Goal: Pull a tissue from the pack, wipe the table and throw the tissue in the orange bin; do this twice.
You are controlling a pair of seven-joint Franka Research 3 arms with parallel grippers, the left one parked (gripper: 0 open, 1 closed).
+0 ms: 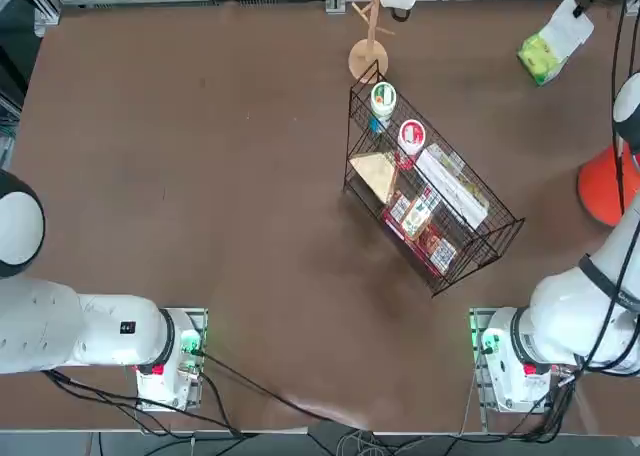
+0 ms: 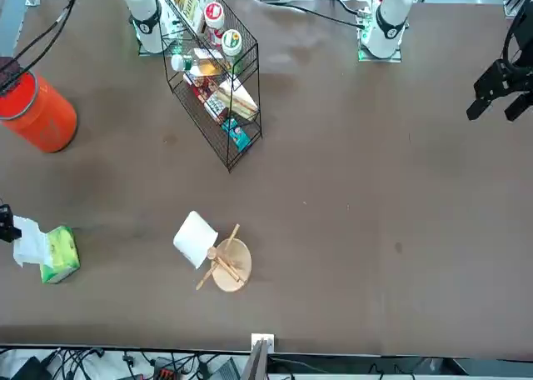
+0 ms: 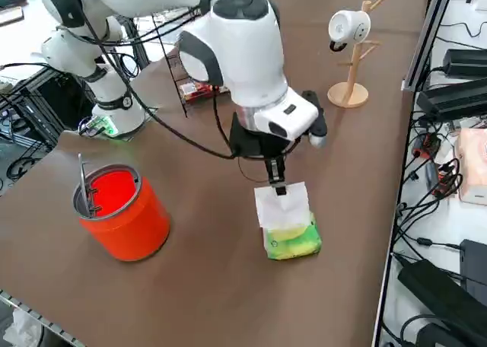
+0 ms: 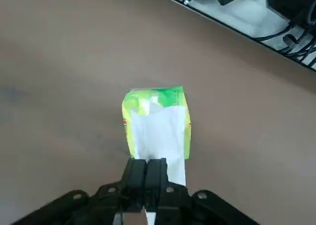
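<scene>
The lime-green pack [image 3: 292, 240] lies flat on the brown table [image 3: 213, 286], near its right edge. A white tissue [image 3: 283, 204] rises out of the pack's top. My right gripper [image 3: 278, 186] hangs just above the pack, shut on the tissue's upper edge. In the wrist view the two black fingers [image 4: 150, 173] are pressed together on the tissue [image 4: 159, 131], with the pack [image 4: 157, 99] beyond them. The orange bin [image 3: 122, 214] stands upright and open to the side of the pack, apart from it. From overhead the pack [image 1: 540, 56] is at the far right and the bin [image 1: 603, 186] nearer the arm's base.
A black wire basket [image 1: 430, 196] with boxes and lidded tubs stands mid-table. A wooden mug tree [image 1: 368, 56] with a white mug stands at the far edge. Cables and power strips [image 3: 449, 96] lie just off the table's right side.
</scene>
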